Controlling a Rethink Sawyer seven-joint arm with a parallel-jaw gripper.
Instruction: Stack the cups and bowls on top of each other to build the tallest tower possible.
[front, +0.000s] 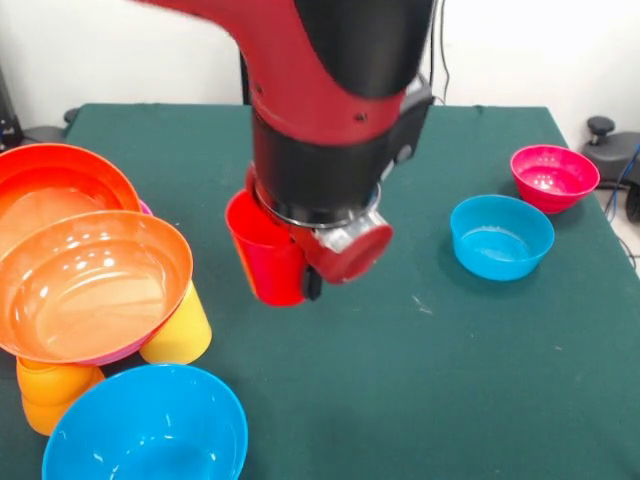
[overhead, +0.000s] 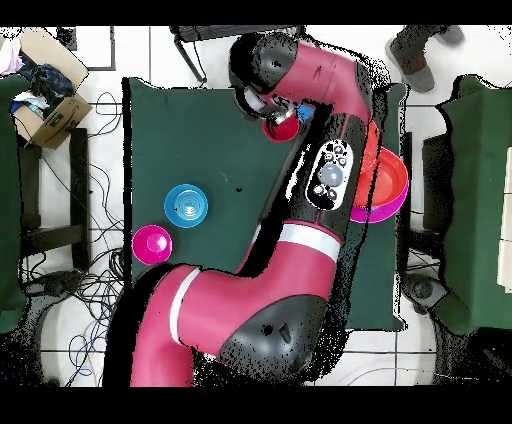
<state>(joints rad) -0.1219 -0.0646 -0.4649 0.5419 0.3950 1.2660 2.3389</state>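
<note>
From the front we saw the gripper (front: 290, 255) pinching a red cup (front: 262, 250) above the table (front: 430, 360), right of the orange bowls (front: 90, 280). From overhead, the cup (overhead: 281, 126) hung apart from the small blue bowl (overhead: 186, 204).

A cardboard box (overhead: 48, 108) and a person's shoe (overhead: 414, 62) flank the green table (overhead: 200, 140).

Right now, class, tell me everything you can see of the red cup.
The red cup is a smooth, glossy plastic tumbler, tapered narrower toward its base. It hangs clear above the green table, mouth up and slightly tilted, tucked against the arm's wrist. Its upper right side is hidden by the arm. Nothing else touches it.
</note>
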